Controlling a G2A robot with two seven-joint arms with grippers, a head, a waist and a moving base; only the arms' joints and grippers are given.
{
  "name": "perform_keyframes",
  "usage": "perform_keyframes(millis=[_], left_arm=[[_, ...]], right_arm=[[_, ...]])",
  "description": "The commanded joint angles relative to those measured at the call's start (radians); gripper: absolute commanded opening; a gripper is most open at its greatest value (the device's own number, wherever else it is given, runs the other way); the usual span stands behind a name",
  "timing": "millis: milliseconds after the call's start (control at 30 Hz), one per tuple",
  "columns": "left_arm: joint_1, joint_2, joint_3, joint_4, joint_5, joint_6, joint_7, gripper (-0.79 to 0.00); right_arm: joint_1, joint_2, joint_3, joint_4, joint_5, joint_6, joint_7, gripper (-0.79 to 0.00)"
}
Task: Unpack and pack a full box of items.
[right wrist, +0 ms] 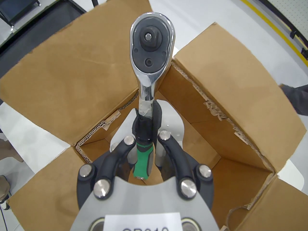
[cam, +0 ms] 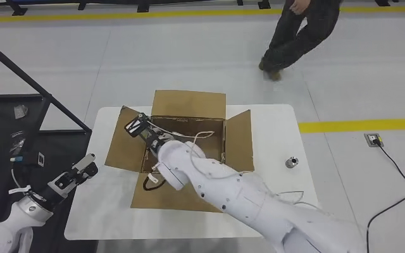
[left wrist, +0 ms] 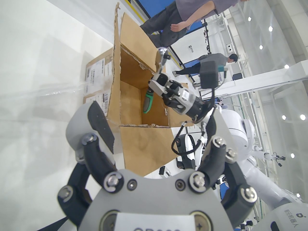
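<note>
Over the mouth of the cardboard box (cam: 190, 103): right gripper (right wrist: 147, 121), clamped tight on the ratchet wrench (right wrist: 152, 46) at the black collar just above its green grip. Chrome head up and clear of the fingers, green handle end down inside the opening (same picture from the left wrist camera, seen side-on). Wrench far from upright, leaning well over toward the box's far-left corner.

Box itself upright near the middle of the white table (cam: 272, 126), all four flaps folded outward, torn edges along the rim. Printed labels on the outer wall facing the left arm.

At the table's left edge, well apart from the box: left gripper (cam: 87, 167), fingers spread wide and empty, pointed toward the labelled wall.

On the bare tabletop to the right of the box, apart from the right flap: small metal cylinder (cam: 290, 162), standing alone.

Beyond the table's far side: pale floor with a yellow line (cam: 190, 12)
</note>
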Motion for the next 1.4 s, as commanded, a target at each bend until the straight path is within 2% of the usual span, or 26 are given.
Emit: perform_keyframes(millis=[0, 133, 367, 600, 833, 1067, 1267, 1367], left_arm=[[0.000, 0.000, 0.000, 0.000, 0.000, 0.000, 0.000, 0.000], [0.000, 0.000, 0.000, 0.000, 0.000, 0.000, 0.000, 0.000], [0.000, 0.000, 0.000, 0.000, 0.000, 0.000, 0.000, 0.000], [0.000, 0.000, 0.000, 0.000, 0.000, 0.000, 0.000, 0.000], [0.000, 0.000, 0.000, 0.000, 0.000, 0.000, 0.000, 0.000], [0.000, 0.000, 0.000, 0.000, 0.000, 0.000, 0.000, 0.000], [0.000, 0.000, 0.000, 0.000, 0.000, 0.000, 0.000, 0.000], [0.000, 0.000, 0.000, 0.000, 0.000, 0.000, 0.000, 0.000]], right_arm=[[0.017, -0.037, -0.003, 0.093, 0.026, -0.020, -0.003, -0.785], [0.041, -0.091, -0.020, 0.211, 0.020, -0.041, -0.004, -0.785], [0.050, -0.162, -0.042, 0.361, -0.028, -0.012, -0.005, -0.785], [0.074, -0.214, -0.040, 0.533, -0.029, -0.097, 0.106, -0.785], [0.086, -0.237, 0.004, 0.672, 0.024, -0.140, 0.065, -0.785], [0.060, -0.246, 0.019, 0.732, 0.027, -0.148, 0.027, -0.785], [0.040, -0.246, 0.030, 0.760, 0.029, -0.171, 0.028, -0.785], [0.034, -0.245, 0.027, 0.771, 0.015, -0.206, 0.074, -0.785]])
